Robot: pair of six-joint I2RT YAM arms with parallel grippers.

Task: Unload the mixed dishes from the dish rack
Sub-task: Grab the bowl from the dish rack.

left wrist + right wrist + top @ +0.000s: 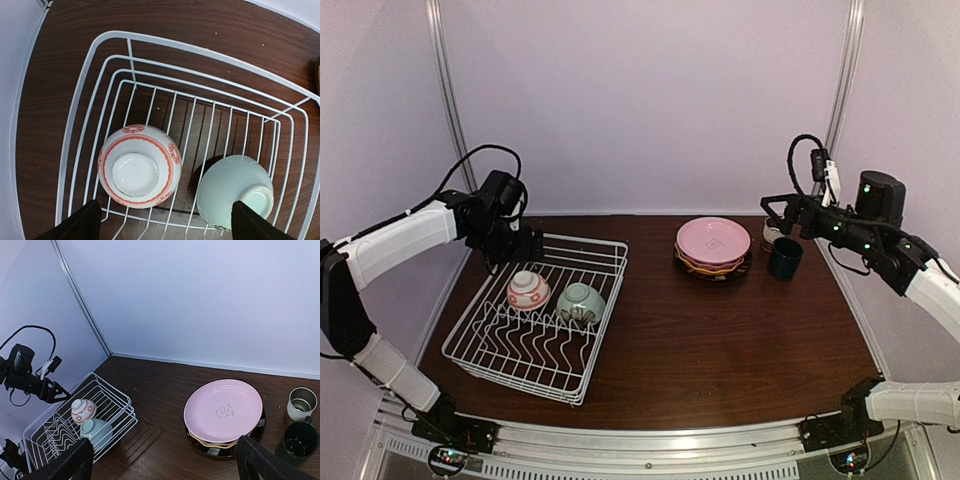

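Note:
The white wire dish rack (605, 262) stands at the left. It holds two upside-down bowls: a white-red patterned one (528, 290) and a pale green one (581, 302). My left gripper (517, 246) hovers over the rack's far-left corner, open and empty. In the left wrist view it (167, 222) is above both the white-red bowl (139, 166) and the green bowl (234, 191). Plates are stacked on the table, light pink one on top (713, 240). A dark green cup (785, 258) and a beige-brown cup (772, 233) stand beside them. My right gripper (775, 212) is open above the cups.
The right wrist view shows its open gripper (165, 465), the pink plate (223, 410), dark green cup (299, 440), beige-brown cup (302, 404) and rack (115, 395). White walls and metal corner posts (445, 90) enclose the brown table (720, 340).

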